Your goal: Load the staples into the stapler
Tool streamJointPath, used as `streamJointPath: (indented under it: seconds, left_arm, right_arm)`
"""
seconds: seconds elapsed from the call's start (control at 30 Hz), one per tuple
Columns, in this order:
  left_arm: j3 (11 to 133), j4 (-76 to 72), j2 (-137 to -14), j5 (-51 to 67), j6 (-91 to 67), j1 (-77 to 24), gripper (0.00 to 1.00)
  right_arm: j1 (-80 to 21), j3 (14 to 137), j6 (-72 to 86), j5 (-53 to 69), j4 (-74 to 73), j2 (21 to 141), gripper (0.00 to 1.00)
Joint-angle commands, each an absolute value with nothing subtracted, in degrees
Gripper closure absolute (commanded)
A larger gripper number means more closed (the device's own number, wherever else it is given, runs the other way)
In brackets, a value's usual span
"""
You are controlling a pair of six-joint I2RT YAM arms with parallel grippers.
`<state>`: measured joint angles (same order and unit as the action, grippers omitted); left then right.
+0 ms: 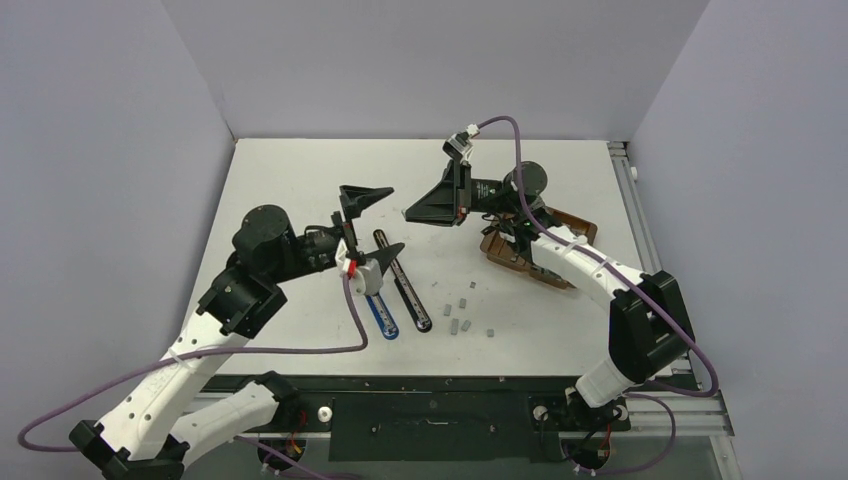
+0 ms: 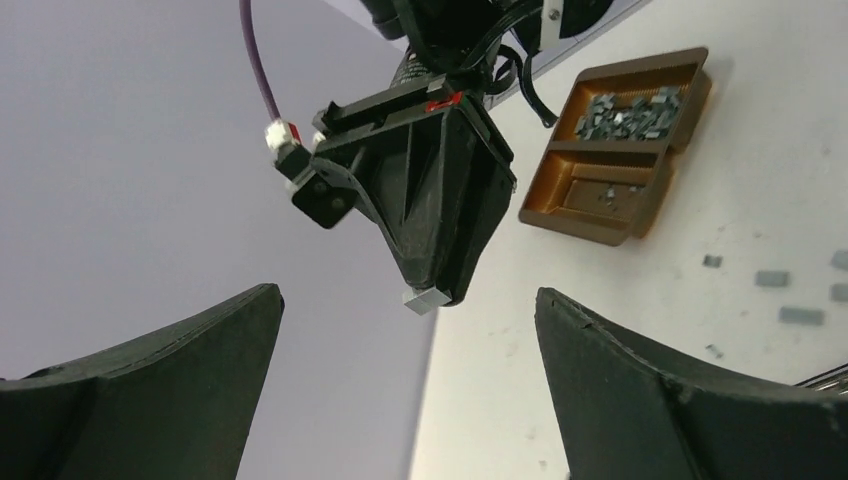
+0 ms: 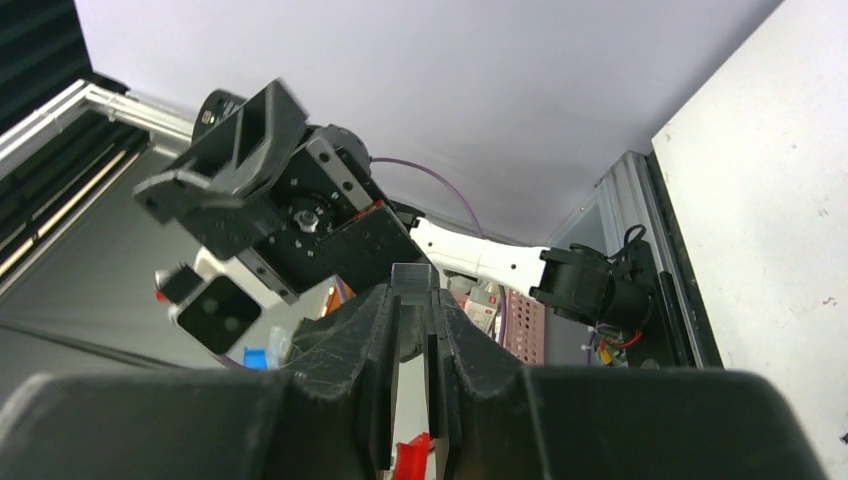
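Observation:
My right gripper [image 1: 408, 213] hangs above the table's middle, shut on a small silver block of staples [image 3: 412, 280] that sticks out of its tips. The same block [image 2: 424, 300] shows in the left wrist view, straight ahead between my left fingers. Facing it from the left, my left gripper [image 1: 385, 222] is wide open and holds nothing. Two staplers lie below the left gripper, a black bar beside a blue one. Several loose staples [image 1: 460, 318] lie on the table to their right.
A brown two-compartment tray [image 2: 560, 215] stands at the right, one compartment heaped with staples [image 2: 630, 112]. In the top view the right arm partly covers the tray [image 1: 500, 250]. Purple cables loop from both wrists.

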<state>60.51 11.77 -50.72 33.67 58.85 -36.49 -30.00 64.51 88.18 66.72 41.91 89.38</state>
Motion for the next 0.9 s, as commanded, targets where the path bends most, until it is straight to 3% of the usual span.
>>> streamJointPath:
  seconds: [0.0, 0.23, 0.53, 0.67, 0.87]
  left_arm:
    - [63.7, 13.3, -52.3, 30.0, 38.3, -36.7, 0.04]
    - [62.5, 9.9, -52.7, 29.3, 33.9, -36.7, 0.00]
    - [63.8, 8.2, -53.7, 29.2, 32.8, -36.7, 0.38]
    - [64.1, 8.3, -53.7, 29.1, 32.6, -36.7, 0.47]
    - [64.9, 8.1, -54.0, 29.5, 31.5, -36.7, 0.52]
  right_arm:
    - [-31.0, 63.8, 94.2, 66.4, 57.3, 89.1, 0.89]
    - [-32.2, 64.3, 95.5, 66.3, 59.8, 90.1, 0.89]
    - [-33.0, 63.8, 95.3, 65.4, 60.0, 90.2, 0.89]
    - [-33.3, 63.7, 94.7, 65.1, 59.4, 90.2, 0.90]
    - [-33.7, 63.6, 93.4, 64.9, 58.3, 90.3, 0.90]
